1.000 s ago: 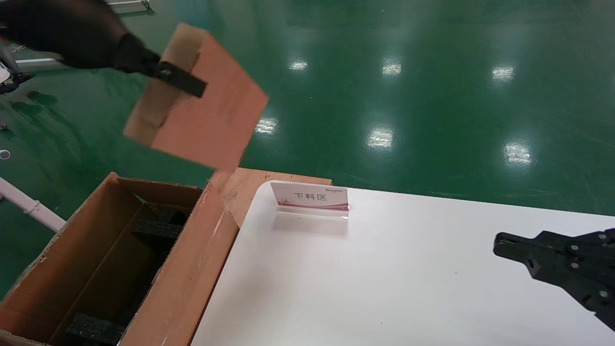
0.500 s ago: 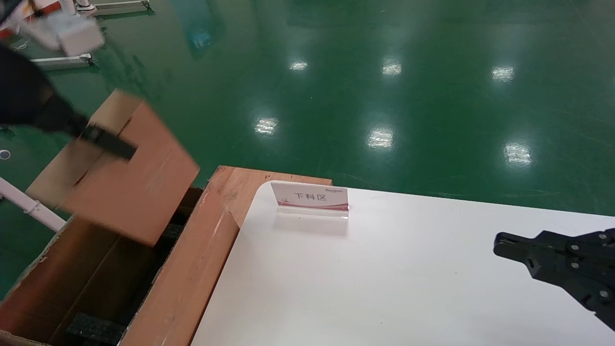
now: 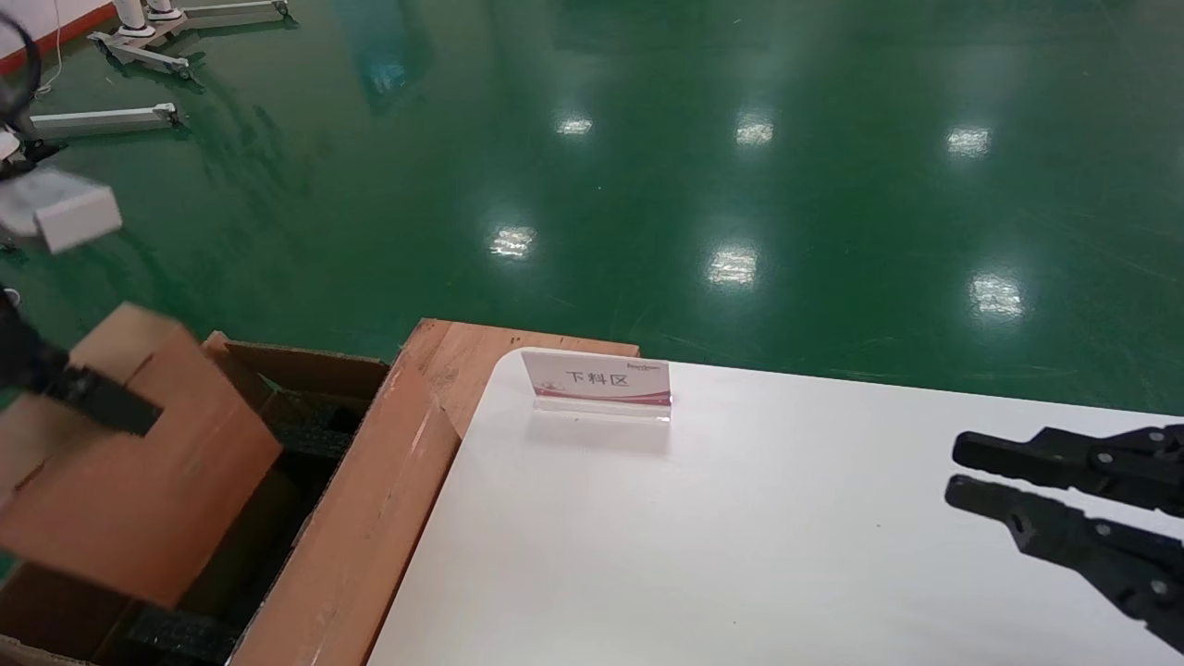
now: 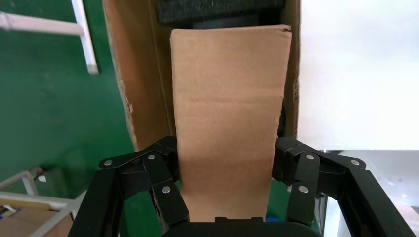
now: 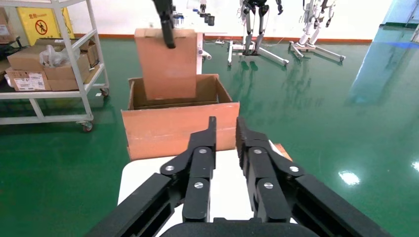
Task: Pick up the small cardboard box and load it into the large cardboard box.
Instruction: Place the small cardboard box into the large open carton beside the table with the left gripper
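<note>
Over large cardboard box (image 3: 370,518), your left pincer (image 4: 227,170) clamps small cardboard box (image 3: 139,481), tilted, partly inside; right pincer (image 3: 953,472) slightly apart over counter (image 3: 740,555).

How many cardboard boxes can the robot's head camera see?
2. The small cardboard box, held by the left gripper, hangs over the large cardboard box standing beside the white table.

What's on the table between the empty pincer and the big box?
Only the sign card, standing near the table's far edge. The rest of the white top between the right pincer and the big box is bare, seen in the head view.
</note>
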